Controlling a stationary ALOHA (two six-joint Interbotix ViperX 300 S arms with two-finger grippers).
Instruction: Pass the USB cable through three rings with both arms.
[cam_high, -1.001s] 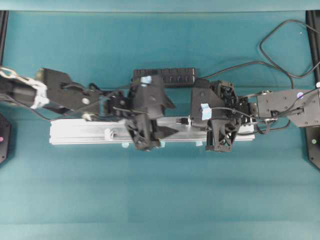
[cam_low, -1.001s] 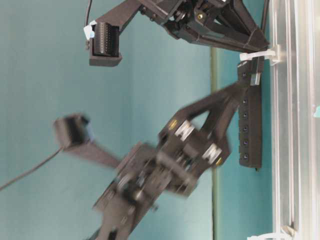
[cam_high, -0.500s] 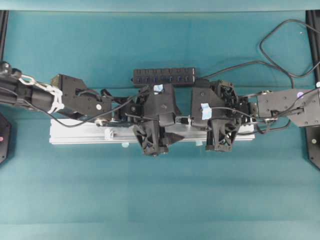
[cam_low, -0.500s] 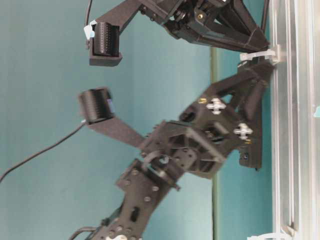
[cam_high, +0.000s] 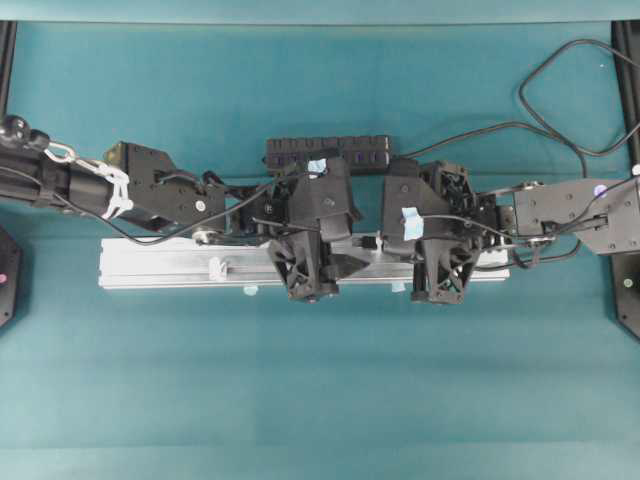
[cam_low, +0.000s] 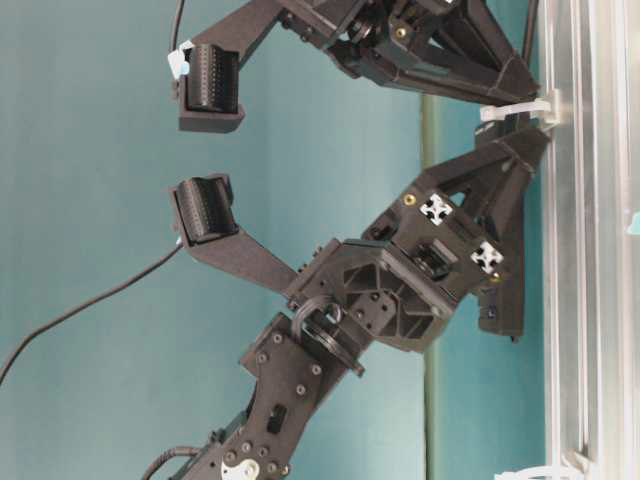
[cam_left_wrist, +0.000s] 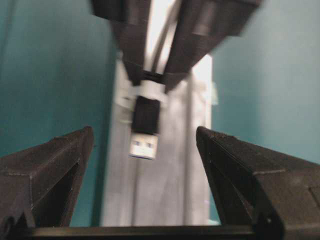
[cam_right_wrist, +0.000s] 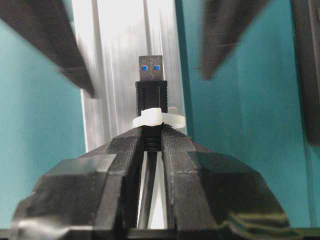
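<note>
USB cable (cam_right_wrist: 150, 95) plug: no readable markings.

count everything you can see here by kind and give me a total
grippers: 2 (left gripper, right gripper)
usb cable: 1
rings in view: 2
aluminium rail: 1
usb hub: 1
total: 7

plug (cam_left_wrist: 145, 125) between spread left pincer (cam_left_wrist: 142, 150) fingers
</note>
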